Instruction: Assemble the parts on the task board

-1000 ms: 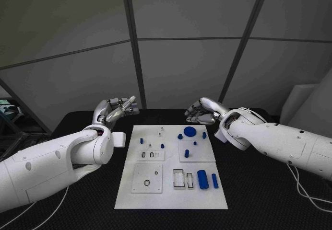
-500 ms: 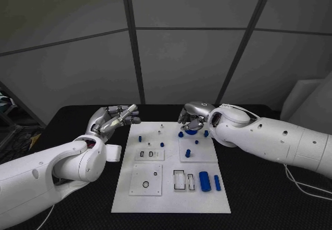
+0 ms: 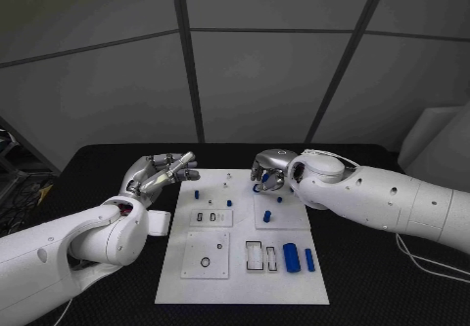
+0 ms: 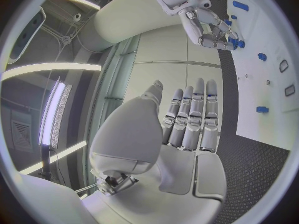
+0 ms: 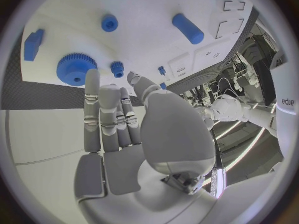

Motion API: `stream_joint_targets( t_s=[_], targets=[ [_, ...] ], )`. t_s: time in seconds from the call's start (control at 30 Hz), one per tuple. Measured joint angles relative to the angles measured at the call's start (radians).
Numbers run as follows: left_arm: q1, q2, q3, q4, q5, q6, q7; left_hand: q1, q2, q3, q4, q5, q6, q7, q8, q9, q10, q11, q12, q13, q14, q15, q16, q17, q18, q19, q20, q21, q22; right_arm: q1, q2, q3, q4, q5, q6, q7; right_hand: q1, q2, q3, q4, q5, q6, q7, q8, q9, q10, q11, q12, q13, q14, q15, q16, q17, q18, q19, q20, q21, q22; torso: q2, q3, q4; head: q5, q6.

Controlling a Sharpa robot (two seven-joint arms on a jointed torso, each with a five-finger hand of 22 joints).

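Now we see the black table spread beneath everything, and on it the white task board lying flat in the middle. Our right hand hangs over the board's far end, fingers apart and grasping nothing, its fingertips just above the big blue gear. Our left hand hovers beside the board's far left corner, off the plate, its fingers stretched out straight and side by side, holding nothing either. Down on the near end we have a thick blue cylinder lying flat, with a slimmer blue bar just beside it. Further up, a blue peg stands upright in a raised block, and a small toothed blue gear sits just beside the large one. A black ring rests on a square plate near the left edge.
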Motion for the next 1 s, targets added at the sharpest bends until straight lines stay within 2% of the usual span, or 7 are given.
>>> stream_joint_targets(
  t_s=[0.53, 0.73, 0.77, 0.83, 1.0],
  targets=[
    [0.000, -0.003, 0.000, 0.001, -0.001, 0.002, -0.002, 0.000, 0.000, -0.003, -0.003, 0.000, -0.002, 0.002, -0.003, 0.000, -0.003, 0.003, 0.000, 0.000, -0.004, 0.004, -0.005, 0.001, 0.000, 0.000, 0.000, 0.000, 0.000, 0.000, 0.009, 0.000, -0.017, -0.017, 0.032, -0.015, 0.009, -0.008, 0.026, 0.032, 0.000, -0.003, 0.003, 0.000, 0.000, 0.002, -0.002, 0.000, 0.000, 0.000, 0.000, 0.188, 0.190, 0.000, 0.038, 0.003, 0.151, 0.174, 0.012, 0.0016, 0.0012, 0.005, 0.004],
    [0.000, -0.003, 0.000, 0.000, -0.002, 0.003, -0.003, -0.004, -0.004, -0.003, -0.003, 0.000, -0.004, 0.004, -0.007, 0.000, -0.003, 0.003, -0.005, -0.001, -0.004, 0.004, -0.005, 0.002, 0.000, 0.000, 0.000, 0.000, 0.000, 0.000, 0.016, 0.000, -0.025, -0.019, 0.037, -0.015, 0.021, 0.003, 0.058, 0.036, 0.000, -0.003, 0.003, 0.000, 0.001, 0.021, -0.006, 0.000, 0.000, 0.000, 0.000, 0.249, 0.256, 0.000, 0.063, 0.001, 0.207, 0.243, 0.015, 0.0024, 0.0012, 0.004, 0.002],
    [0.000, -0.003, 0.000, 0.000, -0.002, 0.003, -0.003, -0.004, -0.004, -0.003, -0.003, 0.000, -0.004, 0.004, -0.007, 0.000, -0.003, 0.003, -0.005, -0.001, -0.004, 0.004, -0.005, 0.002, 0.000, -0.002, 0.002, 0.000, 0.000, 0.000, 0.017, 0.000, -0.026, -0.019, 0.038, -0.015, 0.021, 0.003, 0.061, 0.039, 0.000, -0.003, 0.003, 0.000, 0.001, 0.029, -0.008, 0.000, 0.000, 0.000, 0.000, 0.258, 0.265, -0.002, 0.066, -0.002, 0.215, 0.253, 0.016, 0.0025, 0.0013, 0.003, 0.001],
    [0.000, -0.003, 0.000, 0.000, -0.002, 0.003, -0.004, -0.004, -0.004, -0.003, -0.003, -0.004, -0.004, 0.004, -0.007, 0.000, -0.006, 0.006, -0.005, -0.001, -0.004, 0.004, -0.005, 0.003, 0.000, -0.004, 0.004, 0.000, 0.000, 0.000, 0.020, 0.000, -0.030, -0.019, 0.039, -0.014, 0.021, 0.003, 0.072, 0.041, 0.000, 0.008, 0.001, 0.000, 0.002, 0.038, -0.009, 0.003, 0.000, 0.000, 0.000, 0.278, 0.287, -0.017, 0.077, -0.002, 0.235, 0.277, 0.016, 0.0028, 0.0020, 0.003, 0.000],
    [0.000, -0.003, 0.000, 0.000, -0.002, 0.004, -0.005, -0.004, -0.004, -0.003, -0.003, -0.004, -0.004, 0.004, -0.007, 0.000, -0.007, 0.007, -0.005, -0.001, -0.004, 0.004, -0.005, 0.003, 0.000, -0.004, 0.004, 0.000, 0.000, 0.000, 0.026, 0.000, -0.037, -0.020, 0.040, -0.012, 0.025, 0.007, 0.088, 0.044, 0.000, 0.013, -0.002, 0.000, 0.002, 0.052, -0.013, 0.007, 0.001, 0.000, 0.000, 0.302, 0.315, -0.017, 0.079, -0.003, 0.261, 0.310, 0.018, 0.0030, 0.0027, 0.002, -0.002]
  ],
)
